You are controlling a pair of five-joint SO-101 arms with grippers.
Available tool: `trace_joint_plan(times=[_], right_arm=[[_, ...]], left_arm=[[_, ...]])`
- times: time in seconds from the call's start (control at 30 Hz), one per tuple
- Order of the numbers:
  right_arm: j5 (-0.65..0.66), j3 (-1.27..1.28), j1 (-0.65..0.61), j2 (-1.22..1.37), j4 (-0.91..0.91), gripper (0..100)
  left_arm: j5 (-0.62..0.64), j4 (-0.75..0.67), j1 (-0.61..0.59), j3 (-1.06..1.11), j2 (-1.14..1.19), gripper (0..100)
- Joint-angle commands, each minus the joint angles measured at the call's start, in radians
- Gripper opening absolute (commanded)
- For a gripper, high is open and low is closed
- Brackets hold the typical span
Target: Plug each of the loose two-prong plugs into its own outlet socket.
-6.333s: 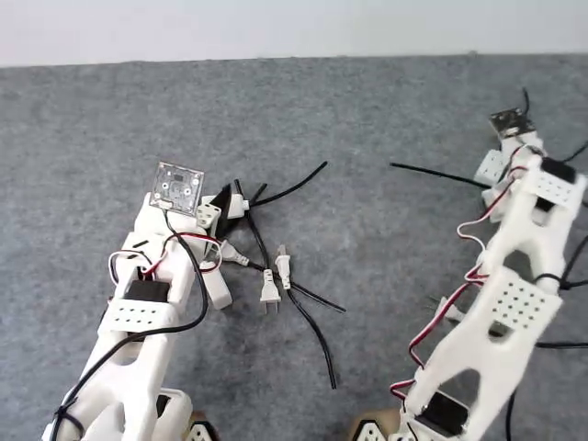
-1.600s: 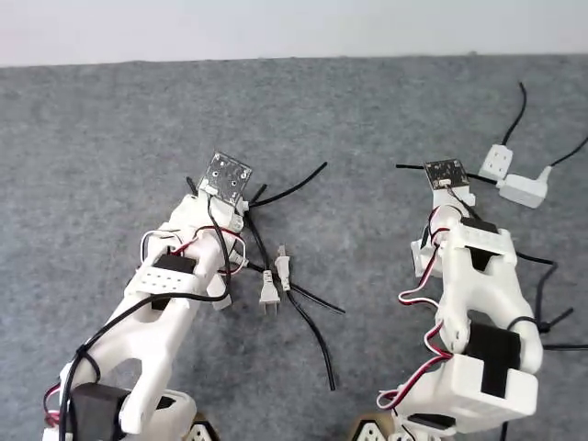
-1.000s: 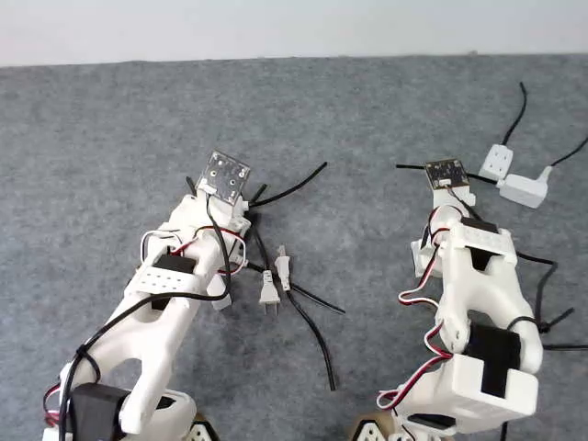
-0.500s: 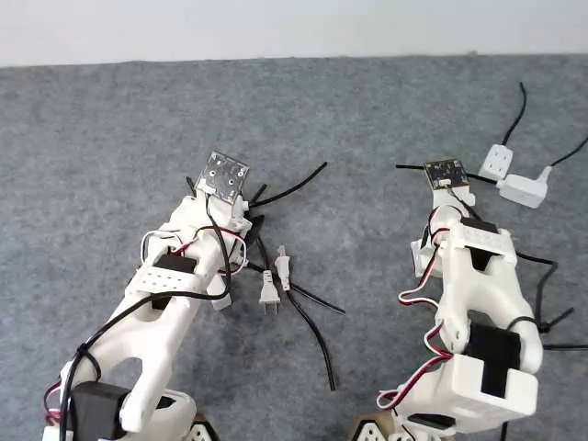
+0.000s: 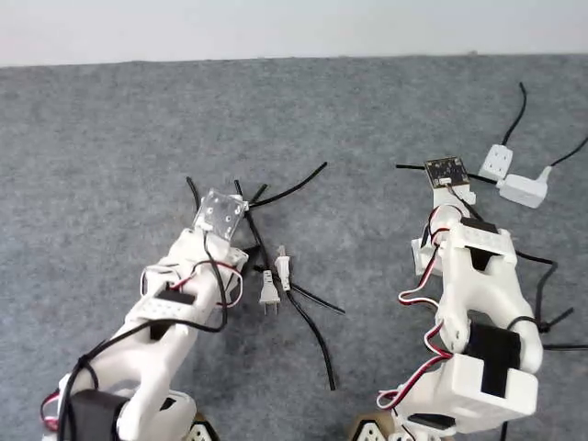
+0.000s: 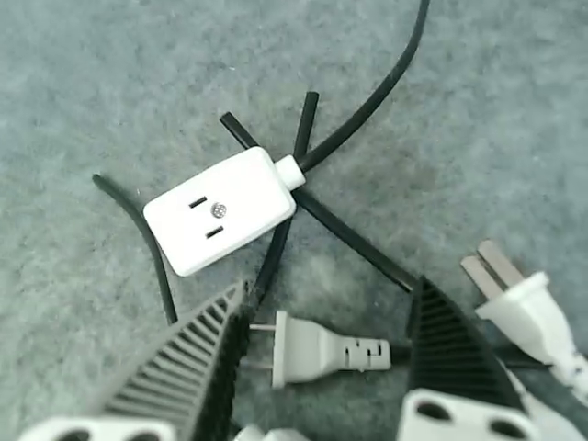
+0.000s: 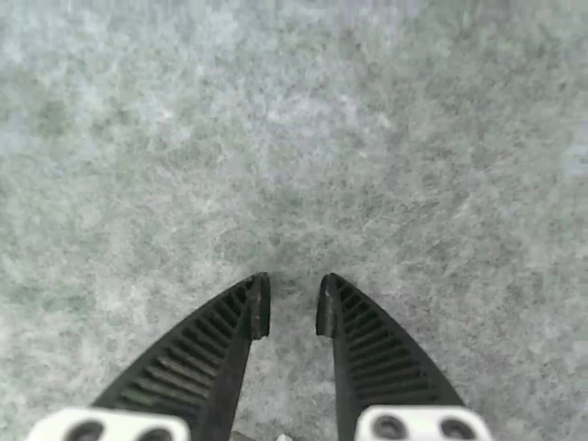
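Left of the tangle of black cords (image 5: 317, 302) on the grey felt mat (image 5: 92, 165), the white plastic left arm (image 5: 175, 322) leans over the tangle's near edge. Its black ribbed left gripper (image 6: 331, 292) is released, its fingers wide apart on either side of a small white two-prong plug (image 6: 322, 351) lying flat among the cords. Just beyond that plug, in the tangle's middle, a white rectangular outlet socket (image 6: 220, 209) lies face up. A second white plug with flat metal prongs (image 6: 528, 299) rests just outside one finger.

On the tangle's right side a pair of white plugs (image 5: 268, 291) lies side by side (whether the wrist camera shows these same ones, I cannot tell).

Well right of the tangle stands the white right arm (image 5: 478, 285). Its right gripper (image 7: 288, 308) grasps nothing, with a slim gap between the jaws over bare mat. Farther right lie a small white square socket (image 5: 497, 162) and a white oblong block (image 5: 524, 190).
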Motion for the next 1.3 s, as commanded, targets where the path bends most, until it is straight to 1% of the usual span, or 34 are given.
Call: trace_joint_plan(times=[0.0,0.2,0.5,0.67,0.87,1.03,1.27], right_arm=[[-0.008,-0.003,-0.015,-0.036,-0.013,10.8],[-0.008,-0.003,-0.015,-0.036,-0.010,10.8],[-0.008,-0.003,-0.015,-0.036,-0.010,10.8],[-0.009,-0.002,-0.016,-0.035,-0.015,10.7],[-0.005,0.028,-0.053,-0.035,-0.019,10.9],[-0.008,0.031,-0.044,-0.035,-0.064,10.9],[-0.003,0.084,-0.041,-0.035,-0.074,10.9]], left_arm=[[0.003,-0.086,-0.002,0.041,-0.075,27],[0.003,-0.278,0.002,0.160,-0.110,27],[0.006,-0.675,0.000,0.361,-0.103,27],[0.005,-0.683,0.003,0.360,-0.097,27],[0.005,-0.683,0.003,0.360,-0.097,27],[0.005,-0.683,0.003,0.360,-0.097,27],[0.005,-0.683,0.003,0.360,-0.097,27]])
